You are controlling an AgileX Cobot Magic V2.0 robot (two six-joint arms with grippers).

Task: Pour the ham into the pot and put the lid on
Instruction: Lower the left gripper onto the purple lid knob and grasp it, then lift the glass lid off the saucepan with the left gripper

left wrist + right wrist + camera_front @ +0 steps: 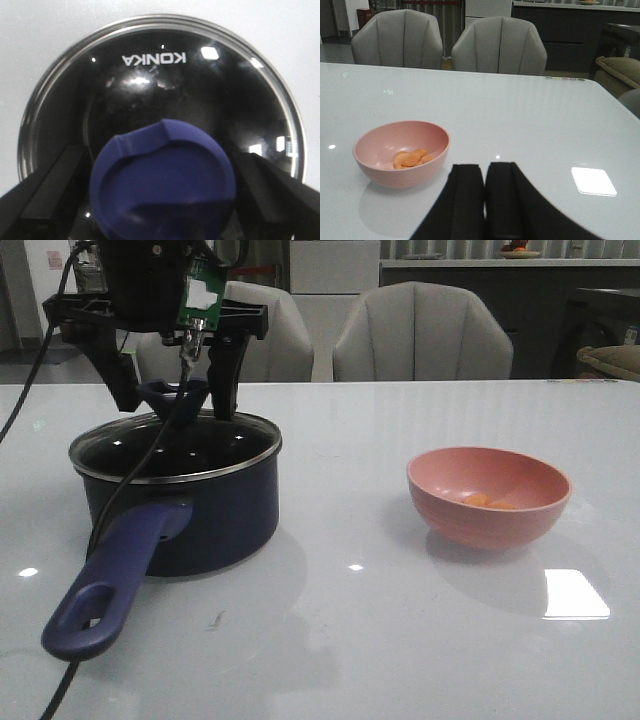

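The dark navy pot [200, 510] stands at the left of the table, its long blue-purple handle [110, 580] pointing toward me. The glass lid [240, 435] sits on its rim, also seen from above in the left wrist view [165, 85]. My left gripper [178, 400] is open, with its fingers on either side of the lid's blue knob [165, 180]. The ham [487, 502] lies in the pink bowl [489, 495] on the right. In the right wrist view my right gripper [485, 185] is shut and empty, held back at the near side of the table, facing the bowl [375, 172] with its ham [411, 158].
Two grey chairs [420, 335] stand behind the table's far edge. A black cable [130, 490] hangs from the left arm across the pot and handle. A bright reflection [575, 592] lies on the white tabletop near the bowl.
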